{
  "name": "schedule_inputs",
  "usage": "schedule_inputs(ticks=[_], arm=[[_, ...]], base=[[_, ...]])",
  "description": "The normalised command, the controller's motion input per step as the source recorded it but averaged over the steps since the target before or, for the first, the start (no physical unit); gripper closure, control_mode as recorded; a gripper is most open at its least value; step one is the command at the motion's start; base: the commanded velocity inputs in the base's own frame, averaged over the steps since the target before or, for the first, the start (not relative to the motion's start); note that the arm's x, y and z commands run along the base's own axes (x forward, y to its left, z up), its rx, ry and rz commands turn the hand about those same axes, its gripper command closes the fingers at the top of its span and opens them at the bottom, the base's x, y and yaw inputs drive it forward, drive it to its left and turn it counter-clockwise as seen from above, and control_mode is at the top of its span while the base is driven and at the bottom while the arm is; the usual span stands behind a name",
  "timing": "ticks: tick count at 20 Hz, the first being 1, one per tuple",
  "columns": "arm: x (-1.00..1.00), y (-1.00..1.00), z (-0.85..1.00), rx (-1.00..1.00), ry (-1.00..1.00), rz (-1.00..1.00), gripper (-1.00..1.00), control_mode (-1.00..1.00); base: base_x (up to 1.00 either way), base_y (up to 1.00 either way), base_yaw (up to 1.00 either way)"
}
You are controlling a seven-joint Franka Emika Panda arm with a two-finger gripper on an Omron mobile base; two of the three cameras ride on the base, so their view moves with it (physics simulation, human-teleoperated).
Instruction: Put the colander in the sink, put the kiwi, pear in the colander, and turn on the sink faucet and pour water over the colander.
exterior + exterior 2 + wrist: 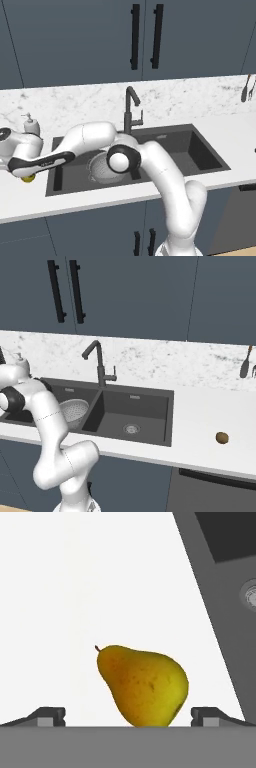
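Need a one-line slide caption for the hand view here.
Open gripper straddling the yellow pear lying on the white counter beside the sink.

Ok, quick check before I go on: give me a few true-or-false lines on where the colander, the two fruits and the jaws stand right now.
1. The round silvery perforated colander sits in the dark grey double-basin sink. True.
2. The small brown kiwi is already in the colander. False: it lies on the white counter, on the far side of the sink from the colander.
3. The jaws are shut on the yellow pear. False: the gripper is open, a fingertip on either side of the pear.
4. Water runs from the slim dark faucet. False: no stream shows.
5. The pear lies on the counter. True.
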Motion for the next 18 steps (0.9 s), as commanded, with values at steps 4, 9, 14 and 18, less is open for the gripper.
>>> schedule_inputs(ticks=[4,9,14,18], arm=[[0.2,0.0,0.0,0.0,0.04,-0.06,-1.0,-1.0],[0.01,-0.03,-0.04,0.0,0.05,0.0,-1.0,-1.0],[0.0,-0.18,-0.08,0.0,0.02,0.02,-1.0,-1.0],[0.0,-0.28,-0.08,0.0,0.0,0.06,-1.0,-1.0]], base=[[0.0,0.0,0.0],[0.0,0.0,0.0],[0.0,0.0,0.0],[0.0,0.0,0.0]])
